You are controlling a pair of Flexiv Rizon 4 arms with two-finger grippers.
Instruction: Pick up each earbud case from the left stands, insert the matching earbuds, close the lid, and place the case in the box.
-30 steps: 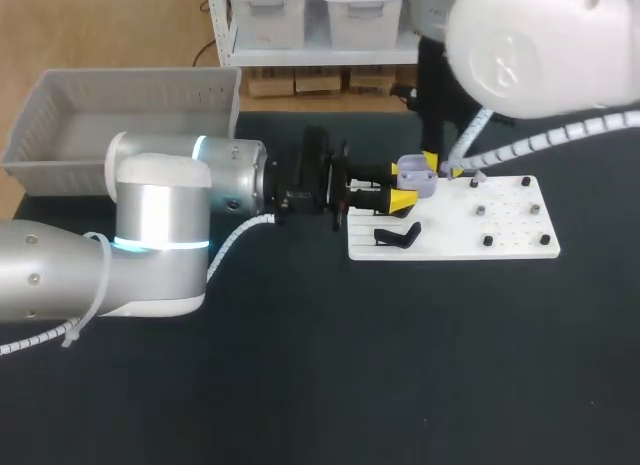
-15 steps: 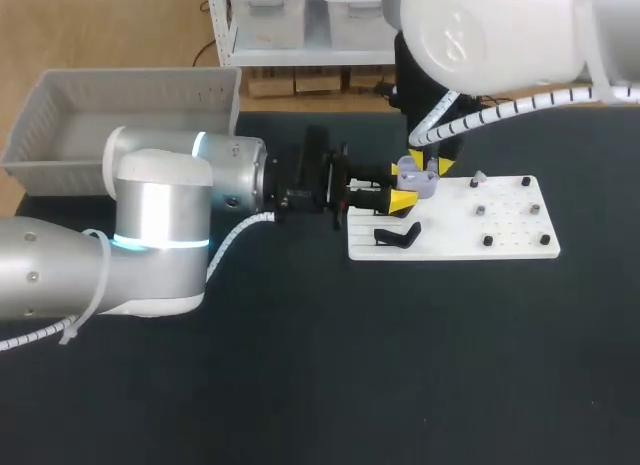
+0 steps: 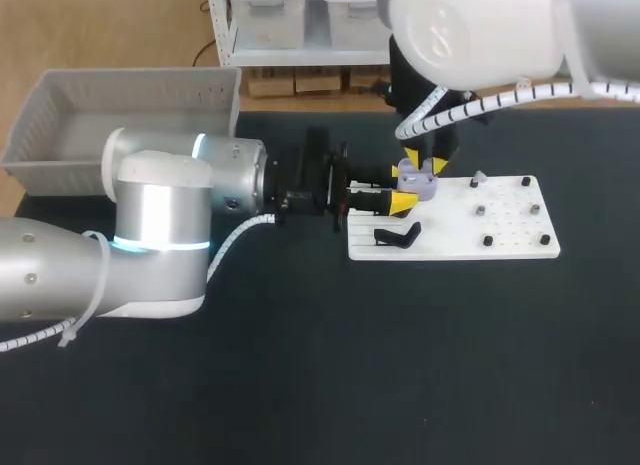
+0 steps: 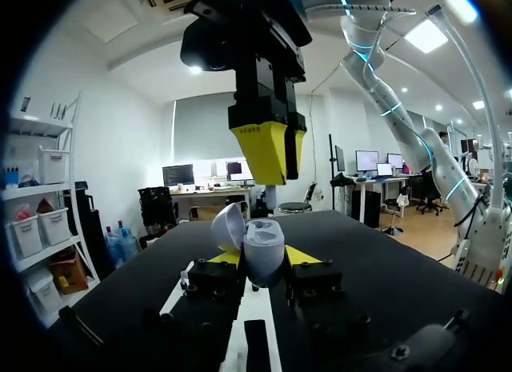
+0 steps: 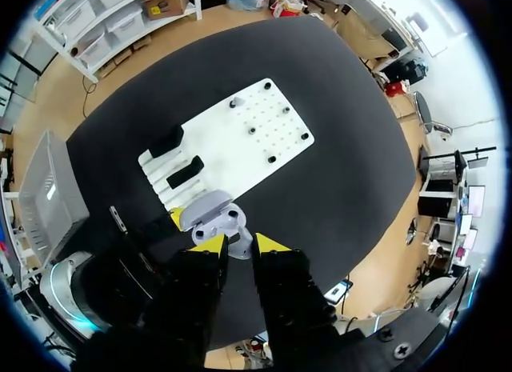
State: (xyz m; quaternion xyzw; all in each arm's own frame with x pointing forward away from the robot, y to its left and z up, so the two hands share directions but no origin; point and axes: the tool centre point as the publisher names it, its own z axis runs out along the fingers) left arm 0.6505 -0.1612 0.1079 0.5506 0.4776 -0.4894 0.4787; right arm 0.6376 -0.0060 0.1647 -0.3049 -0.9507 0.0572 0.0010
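Firmly, the left gripper (image 4: pixel 262 262) pinches a lavender earbud case (image 4: pixel 262 242) between its yellow tips, with the case's lid (image 4: pixel 227 226) tipped open. Directly above the open case hangs the right gripper (image 4: pixel 279 152), pointing down at it; it is closed on a small thing. In the head view the case sits over the 10 o'clock part of a white pegged board (image 3: pixel 510 247). A black stand (image 3: pixel 397 235) lies on the board at 7 o'clock from the case. A grey box (image 3: pixel 60 115) rests at the 10 o'clock corner of the dark table (image 3: pixel 400 365).
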